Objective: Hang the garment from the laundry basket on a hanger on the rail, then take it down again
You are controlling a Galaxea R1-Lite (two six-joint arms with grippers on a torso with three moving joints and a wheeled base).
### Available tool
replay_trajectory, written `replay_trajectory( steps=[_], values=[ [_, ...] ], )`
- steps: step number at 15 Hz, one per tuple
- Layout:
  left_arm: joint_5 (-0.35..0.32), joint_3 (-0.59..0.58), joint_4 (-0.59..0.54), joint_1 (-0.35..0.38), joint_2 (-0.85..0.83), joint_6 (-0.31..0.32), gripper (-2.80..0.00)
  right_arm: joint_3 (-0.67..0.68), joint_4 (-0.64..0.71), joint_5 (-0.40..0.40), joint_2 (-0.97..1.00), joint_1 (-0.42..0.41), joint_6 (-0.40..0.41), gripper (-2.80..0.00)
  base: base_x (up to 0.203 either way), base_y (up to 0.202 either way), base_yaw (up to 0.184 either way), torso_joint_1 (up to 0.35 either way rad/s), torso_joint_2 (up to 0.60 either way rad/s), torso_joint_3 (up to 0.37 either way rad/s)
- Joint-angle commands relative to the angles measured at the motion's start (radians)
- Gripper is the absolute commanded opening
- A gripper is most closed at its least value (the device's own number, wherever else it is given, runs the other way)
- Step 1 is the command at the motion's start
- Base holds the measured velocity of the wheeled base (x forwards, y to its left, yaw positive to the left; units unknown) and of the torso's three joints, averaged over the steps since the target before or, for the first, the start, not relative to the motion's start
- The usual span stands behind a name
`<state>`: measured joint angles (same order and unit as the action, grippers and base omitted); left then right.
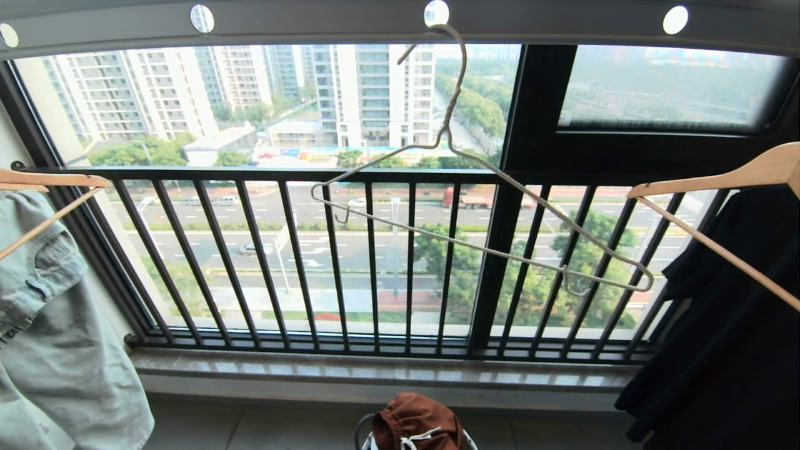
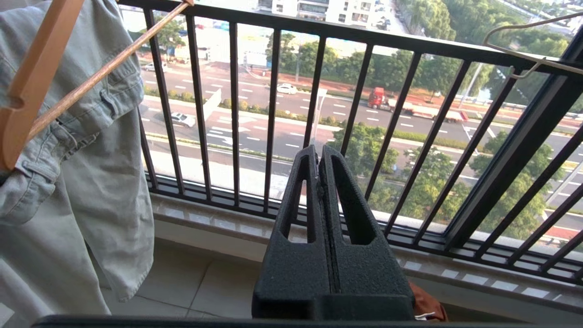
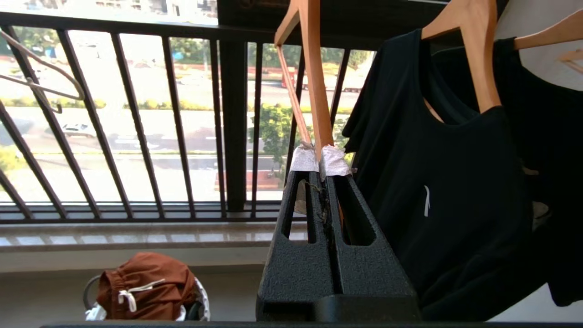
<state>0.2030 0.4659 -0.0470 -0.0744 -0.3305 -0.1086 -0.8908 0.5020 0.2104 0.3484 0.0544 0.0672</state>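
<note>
The rust-brown shorts (image 1: 415, 420) lie bunched in the small laundry basket (image 3: 200, 304) on the tiled floor (image 2: 214, 287), just below the stone window sill (image 1: 375, 374). The cream wire hanger (image 1: 481, 206) hangs bare and tilted from one of the round holes in the grey rail (image 1: 312, 22) overhead. Judged from this, either the hanging has not begun or the whole cycle is already done; the pictures alone do not settle which.

The left gripper (image 2: 320, 157) has its fingers pressed together on nothing, held above the floor and facing the black railing (image 1: 375, 256). The right gripper (image 3: 319, 161), its fingertips wrapped in white tape, is likewise closed and empty; a wooden hanger (image 3: 314, 77) shows right behind its tips, and whether they touch cannot be told. Neither arm shows in the head view.

If the garment is to be hung, the next move calls for one gripper to open, descend to the basket and pinch the ribbed waistband near the white drawstring (image 3: 132, 291), while the other steadies the wire hanger, which would likely swing freely.

The place is a narrow high-rise balcony: glazed window, a road and towers outside, a pale denim garment (image 1: 56, 337) at the left end of the rail and black garments (image 1: 731, 325) at the right end.
</note>
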Motion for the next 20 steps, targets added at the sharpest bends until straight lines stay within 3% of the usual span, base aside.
replay_trajectory(
  steps=[1,5,8,13,18,20],
  values=[
    [-0.002,-0.092,0.0,0.037,0.122,-0.002,-2.8,0.003,0.05,-0.016,-0.101,-0.023,0.01,-2.8,0.0,0.0,0.0,0.0,0.0,0.0],
    [-0.124,-0.278,-0.002,0.06,0.321,0.048,-2.8,0.132,0.082,-0.077,-0.226,-0.035,0.011,-2.8,0.0,0.0,0.0,0.0,0.0,0.0],
    [-0.155,-0.384,0.002,0.063,0.329,0.076,-2.8,0.314,0.055,-0.161,-0.34,-0.038,0.007,-2.8,0.0,0.0,0.0,0.0,0.0,0.0],
    [-0.203,-0.464,0.029,0.064,0.329,0.189,-2.8,0.63,-0.292,-0.24,-0.348,-0.039,-0.036,-2.8,0.0,0.0,0.0,0.0,0.0,0.0],
    [-0.203,-0.466,0.032,0.064,0.329,0.171,-2.8,0.89,-0.499,-0.254,-0.348,-0.039,0.026,-2.8,0.0,0.0,0.0,0.0,0.0,0.0],
    [-0.201,-0.466,0.032,0.064,0.329,0.168,-2.8,0.886,-0.484,-0.253,-0.347,-0.039,0.034,-2.8,0.0,0.0,0.0,0.0,0.0,0.0]
  ],
)
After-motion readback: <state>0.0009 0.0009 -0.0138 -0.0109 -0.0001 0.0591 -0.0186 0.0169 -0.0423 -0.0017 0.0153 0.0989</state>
